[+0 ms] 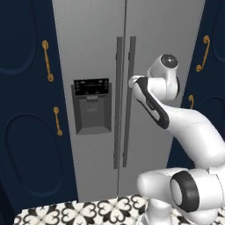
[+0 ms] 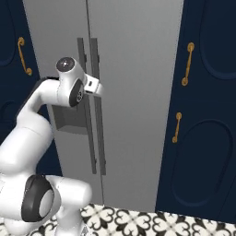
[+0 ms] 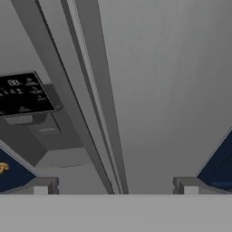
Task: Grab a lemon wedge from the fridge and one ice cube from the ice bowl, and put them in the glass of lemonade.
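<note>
The tall light-grey fridge (image 1: 92,44) (image 2: 133,69) (image 3: 158,90) stands shut in front of me. Its two long dark handles (image 1: 117,110) (image 2: 88,138) run down the middle, and the black dispenser panel (image 1: 91,87) (image 3: 20,95) sits on the left door. My gripper (image 1: 131,81) (image 2: 97,87) (image 3: 115,186) is open, still a little short of the fridge handles. In the hand view the fingertips (image 3: 41,186) stand wide apart, with the handles running down between them. The lemon wedge, the ice bowl and the glass of lemonade are out of view.
Navy cabinets with brass handles (image 1: 47,61) (image 2: 187,64) flank the fridge on both sides. A black-and-white patterned tile surface (image 1: 79,213) (image 2: 152,221) lies at the bottom, under the arm's base.
</note>
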